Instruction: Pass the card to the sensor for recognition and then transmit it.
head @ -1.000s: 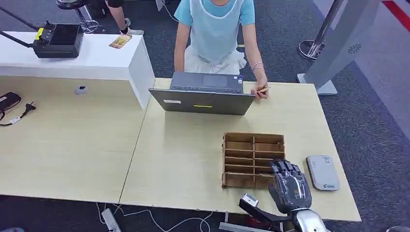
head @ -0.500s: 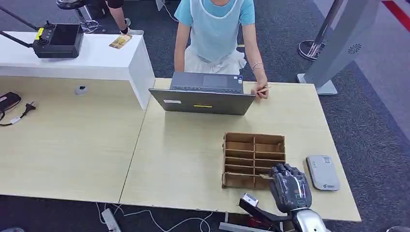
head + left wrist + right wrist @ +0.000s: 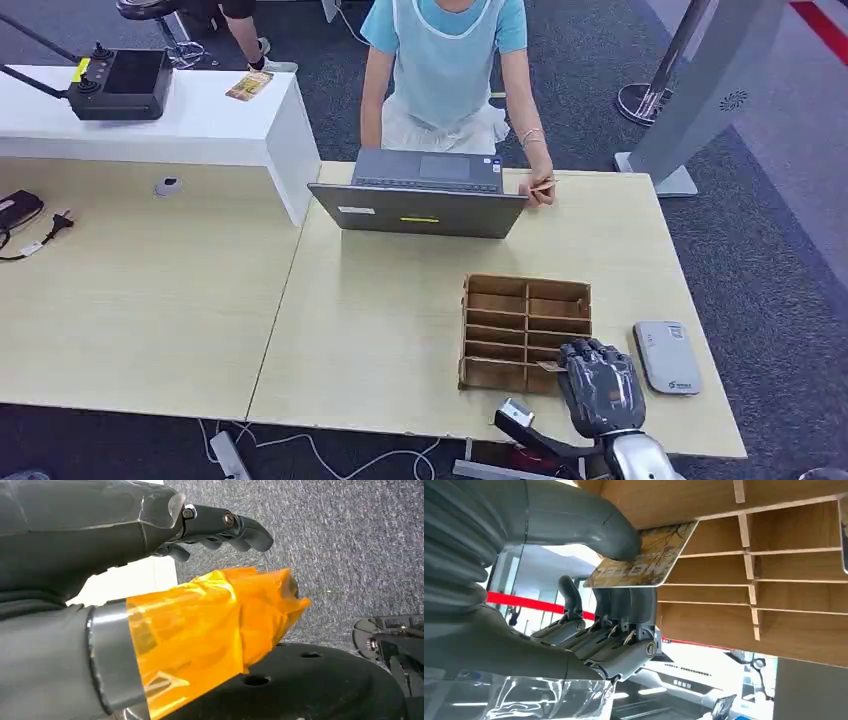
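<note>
My right hand (image 3: 600, 385) is at the near right corner of the wooden card organizer (image 3: 497, 302). In the right wrist view its thumb presses a card (image 3: 644, 555) with a brown printed picture against the fingers (image 3: 624, 630) beneath, so the card is pinched at the mouth of a slot of the organizer (image 3: 774, 595). A sliver of the card (image 3: 548, 365) pokes out left of the hand. The grey-white sensor (image 3: 667, 356) lies flat just right of the hand. My left hand (image 3: 100, 525) hangs over the carpet holding nothing, fingers loosely extended.
A person in a light blue top sits behind an open laptop (image 3: 420, 208) at the table's far edge, holding a small card (image 3: 543, 185). A white counter (image 3: 200, 125) with a black controller (image 3: 120, 85) stands at the far left. The table's right edge is close beyond the sensor.
My right hand has stayed in about the same place at the organizer, and the card's edge still shows beside it. The person and the laptop have stayed still.
</note>
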Controlling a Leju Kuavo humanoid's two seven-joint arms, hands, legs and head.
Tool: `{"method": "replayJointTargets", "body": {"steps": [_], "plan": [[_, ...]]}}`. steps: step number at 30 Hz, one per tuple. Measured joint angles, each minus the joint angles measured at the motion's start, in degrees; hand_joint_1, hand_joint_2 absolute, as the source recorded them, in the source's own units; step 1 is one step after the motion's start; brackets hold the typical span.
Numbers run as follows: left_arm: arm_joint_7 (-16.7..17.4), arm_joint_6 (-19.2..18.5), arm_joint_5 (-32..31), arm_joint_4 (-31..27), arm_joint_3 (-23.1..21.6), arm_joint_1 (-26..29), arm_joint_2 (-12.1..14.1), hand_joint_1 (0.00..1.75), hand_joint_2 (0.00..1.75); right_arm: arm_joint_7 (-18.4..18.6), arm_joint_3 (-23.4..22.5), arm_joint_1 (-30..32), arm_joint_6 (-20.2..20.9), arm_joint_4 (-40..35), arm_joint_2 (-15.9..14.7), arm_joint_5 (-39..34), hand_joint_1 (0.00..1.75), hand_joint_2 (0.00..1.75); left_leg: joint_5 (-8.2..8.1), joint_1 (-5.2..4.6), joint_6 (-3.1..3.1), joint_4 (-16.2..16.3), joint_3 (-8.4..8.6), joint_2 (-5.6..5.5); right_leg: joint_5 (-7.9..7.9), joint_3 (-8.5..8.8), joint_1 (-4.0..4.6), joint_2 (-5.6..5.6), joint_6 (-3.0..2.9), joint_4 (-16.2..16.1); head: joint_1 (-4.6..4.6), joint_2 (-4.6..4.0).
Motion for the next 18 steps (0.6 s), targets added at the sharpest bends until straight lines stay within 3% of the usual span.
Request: {"method": "replayJointTargets", "body": {"steps": [18], "plan": [[-0.2, 0.2, -0.1, 0.0, 0.4, 0.0, 0.0, 0.00, 0.00, -1.7, -1.5, 0.7, -4.6, -2.1, 0.3, -0.3, 1.43, 1.75, 0.00, 0.00, 0.00, 0.0, 0.01, 0.00, 0.00, 0.00, 0.00, 0.01, 0.00, 0.0, 0.00, 0.00]]}}
